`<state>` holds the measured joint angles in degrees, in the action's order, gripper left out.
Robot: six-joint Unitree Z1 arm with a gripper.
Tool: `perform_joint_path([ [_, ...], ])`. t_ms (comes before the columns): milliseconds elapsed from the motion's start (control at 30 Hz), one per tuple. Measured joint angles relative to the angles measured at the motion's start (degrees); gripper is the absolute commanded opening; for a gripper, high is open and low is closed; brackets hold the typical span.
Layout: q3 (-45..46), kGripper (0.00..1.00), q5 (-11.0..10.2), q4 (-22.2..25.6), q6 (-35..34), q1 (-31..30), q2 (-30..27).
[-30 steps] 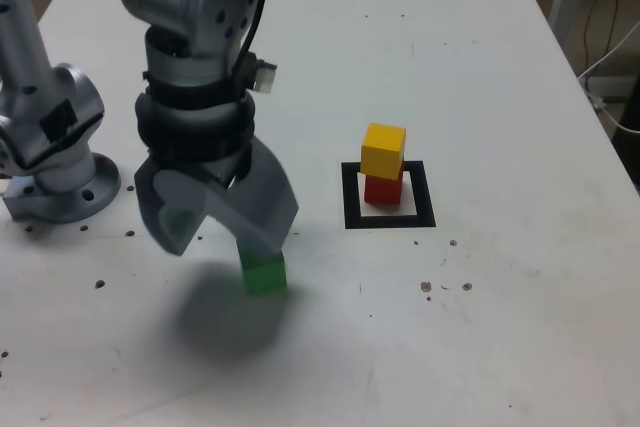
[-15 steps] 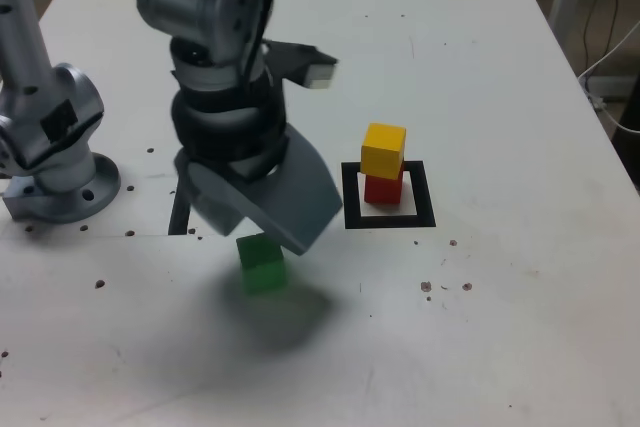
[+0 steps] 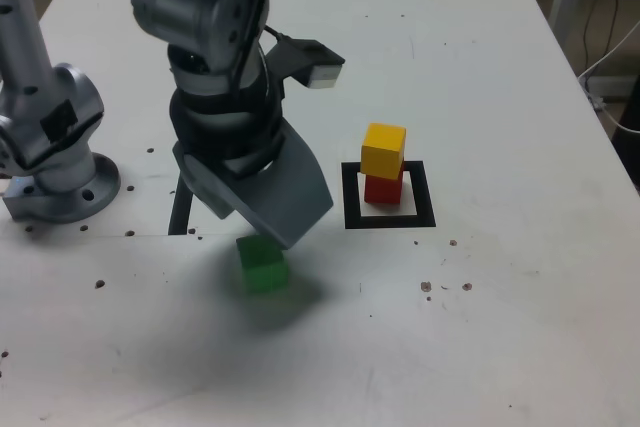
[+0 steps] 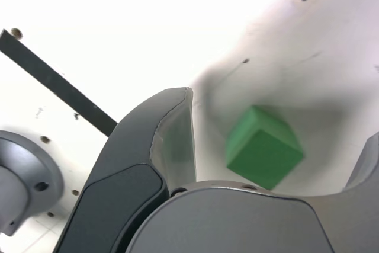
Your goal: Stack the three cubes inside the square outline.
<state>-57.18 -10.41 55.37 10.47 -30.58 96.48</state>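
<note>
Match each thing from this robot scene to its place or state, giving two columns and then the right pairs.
Things:
1. yellow cube
2. red cube
3. green cube
4. gripper

Places or states:
A. on the bare table, outside the square outline
B. open, above the green cube
C. top of the stack
D. inside the outline, under another cube

Pairs: 1-C, 2-D, 3-A, 4-B

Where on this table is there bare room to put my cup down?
Bare table past the square outline on the exterior view's right, and along the near edge. Crowded: around the green cube under the open gripper, and by the arm's base.
</note>
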Motion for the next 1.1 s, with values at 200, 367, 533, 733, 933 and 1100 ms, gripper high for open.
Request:
perform_joint_path([
  [200,0.9,0.99,-0.9,0.0,1.0,-1.6,-0.4],
  [367,0.8,0.99,-1.7,0.5,1.1,-4.9,-0.7],
  [533,0.7,0.99,-2.5,0.6,0.7,-8.0,-0.2],
  [733,0.7,0.99,-3.1,-0.4,0.3,-9.9,2.3],
  [933,-0.5,0.98,-3.8,-0.7,0.3,-10.7,4.6],
  [1100,-1.6,0.96,-4.0,-0.7,0.3,-10.8,6.0],
])
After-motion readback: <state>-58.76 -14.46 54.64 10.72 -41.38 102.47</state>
